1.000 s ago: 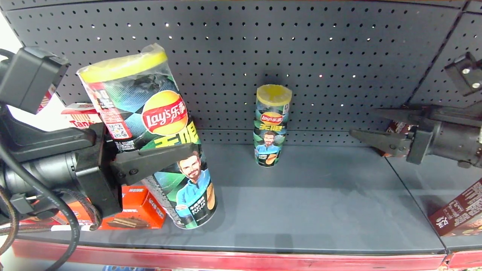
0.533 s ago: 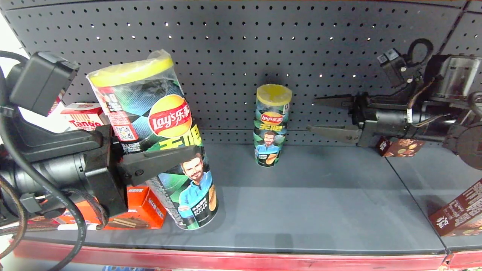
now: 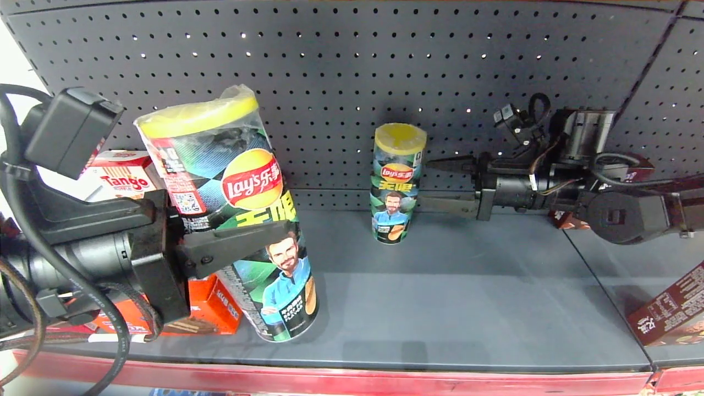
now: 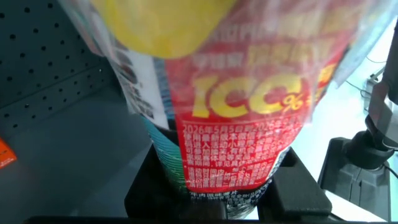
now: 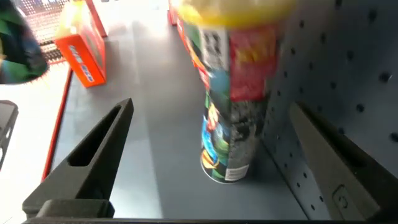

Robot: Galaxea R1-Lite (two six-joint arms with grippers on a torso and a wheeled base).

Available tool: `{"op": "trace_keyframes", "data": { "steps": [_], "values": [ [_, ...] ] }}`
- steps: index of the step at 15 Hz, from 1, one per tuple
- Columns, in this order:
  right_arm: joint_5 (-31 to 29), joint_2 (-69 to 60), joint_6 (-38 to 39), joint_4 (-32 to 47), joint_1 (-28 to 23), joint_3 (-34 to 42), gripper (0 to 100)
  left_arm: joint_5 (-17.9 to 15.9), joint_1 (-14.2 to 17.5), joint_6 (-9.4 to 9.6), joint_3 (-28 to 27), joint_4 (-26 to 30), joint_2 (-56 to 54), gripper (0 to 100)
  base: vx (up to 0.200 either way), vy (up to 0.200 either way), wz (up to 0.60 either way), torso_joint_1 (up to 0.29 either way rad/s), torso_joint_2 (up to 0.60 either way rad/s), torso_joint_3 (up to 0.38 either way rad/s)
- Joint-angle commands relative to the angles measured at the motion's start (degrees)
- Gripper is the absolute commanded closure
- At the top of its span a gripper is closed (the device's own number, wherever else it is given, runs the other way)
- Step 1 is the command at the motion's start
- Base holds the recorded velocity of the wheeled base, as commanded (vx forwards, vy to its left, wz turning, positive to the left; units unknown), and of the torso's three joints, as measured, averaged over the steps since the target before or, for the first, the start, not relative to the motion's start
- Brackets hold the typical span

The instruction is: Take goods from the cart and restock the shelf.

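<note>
A tall chip can (image 3: 236,209) with a yellow lid and loose plastic wrap leans to the left at the front left of the grey shelf (image 3: 451,308). My left gripper (image 3: 231,242) is shut on its middle; the can's base is at or just above the shelf floor. The left wrist view shows this can (image 4: 236,112) up close above the gripper (image 4: 224,193). A second, smaller-looking chip can (image 3: 397,184) stands upright against the pegboard. My right gripper (image 3: 426,183) is open just right of it. In the right wrist view that can (image 5: 233,112) stands between the spread fingers (image 5: 93,155).
Orange wafer boxes (image 3: 214,308) and a white-and-red box (image 3: 118,176) sit behind my left arm. A brown box (image 3: 671,313) lies at the far right, and a small brown box (image 3: 566,220) sits behind the right arm. The shelf's front edge is red (image 3: 385,379).
My right arm has swung left from the far right until its open fingers reach the standing can. My left gripper has barely moved the held can.
</note>
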Motion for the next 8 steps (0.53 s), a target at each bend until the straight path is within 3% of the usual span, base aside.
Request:
{"op": "trace_keyframes", "data": {
  "steps": [1,8],
  "values": [
    [0.0,3.0,0.0,-0.3,0.2,-1.3,0,0.0,0.0,-0.02,0.2,0.0,-0.1,100,0.000,0.000,0.00,0.000,0.00,0.000],
    [-0.2,8.8,0.1,-2.4,2.0,-3.5,0,0.0,0.1,-0.02,2.3,-0.5,-0.3,100,0.000,0.000,0.00,0.000,0.00,0.000]
  ]
}}
